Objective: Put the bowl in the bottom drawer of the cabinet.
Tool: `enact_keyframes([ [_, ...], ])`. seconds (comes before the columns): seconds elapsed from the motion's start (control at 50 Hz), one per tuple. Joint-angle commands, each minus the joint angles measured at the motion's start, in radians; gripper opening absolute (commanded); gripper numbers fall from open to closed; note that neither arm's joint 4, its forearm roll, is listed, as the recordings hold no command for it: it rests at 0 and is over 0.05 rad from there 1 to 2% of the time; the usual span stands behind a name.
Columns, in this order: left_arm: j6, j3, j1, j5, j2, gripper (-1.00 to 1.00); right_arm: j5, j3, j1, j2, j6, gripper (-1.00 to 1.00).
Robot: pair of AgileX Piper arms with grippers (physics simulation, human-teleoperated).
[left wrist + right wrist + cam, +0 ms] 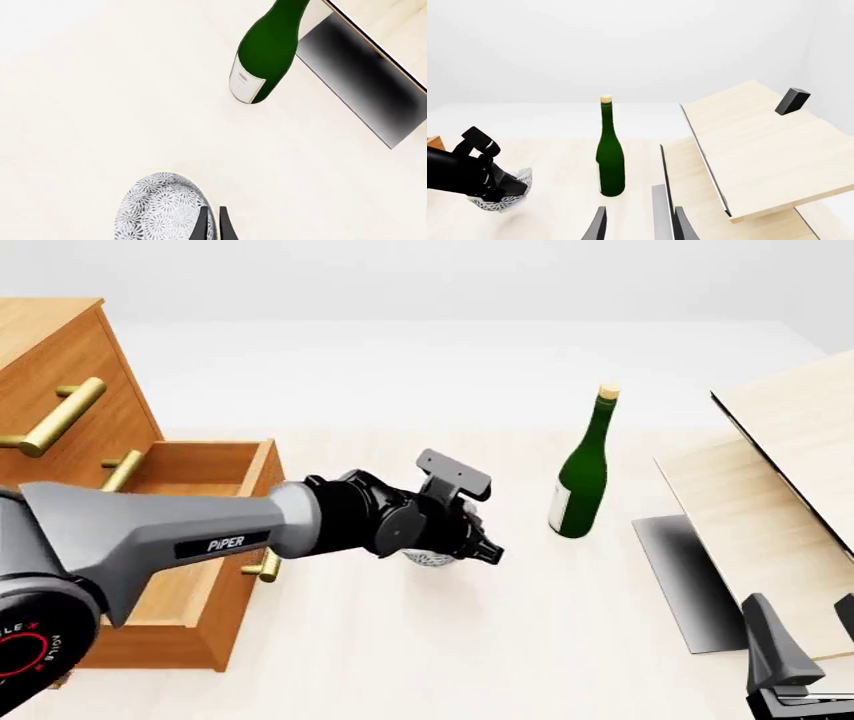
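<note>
I note the cabinet at my left, its bottom drawer pulled out and open; a pale board leans at my right; the green bottle stands upright between them; my left gripper is clamped on the rim of the bowl, held above the table just right of the drawer; my right gripper hangs low at the right, fingers apart, holding nothing.
</note>
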Motion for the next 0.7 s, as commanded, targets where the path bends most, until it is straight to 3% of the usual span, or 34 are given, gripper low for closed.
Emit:
enact_keyframes([
  [0.02, 0.031, 0.022, 0.024, -0.01, -0.063, -1.0, 0.0, 0.0, 0.0, 0.0, 0.0, 1.0],
  [0.22, 0.037, 0.03, 0.007, 0.005, -0.125, -1.0, 0.0, 0.0, 0.0, 0.0, 0.0, 1.0],
  [0.7, 0.065, 0.126, 0.065, 0.017, -0.326, -1.0, 0.0, 0.0, 0.0, 0.0, 0.0, 1.0],
])
